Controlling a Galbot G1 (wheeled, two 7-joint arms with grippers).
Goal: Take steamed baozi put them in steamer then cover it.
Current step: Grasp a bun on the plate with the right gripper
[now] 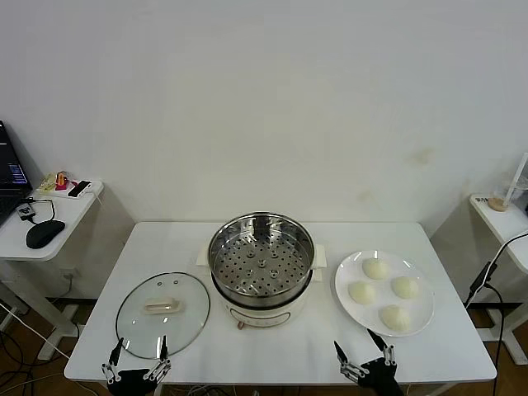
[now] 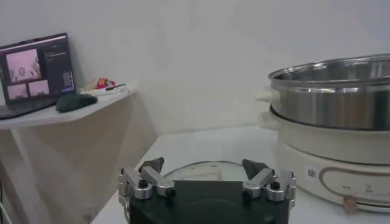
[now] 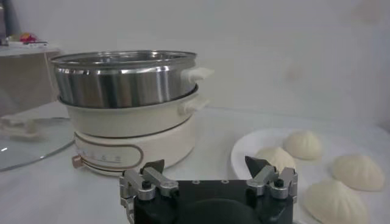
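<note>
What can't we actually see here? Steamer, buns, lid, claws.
- Steamer interior: hidden by its wall in both wrist views; only the head view shows the tray.
- Baozi: right wrist view shows all four; one is partly hidden behind the right claw.
- Cover: mostly hidden behind the left claw in the left wrist view.
- Arms: cut off by the head view's lower edge.
</note>
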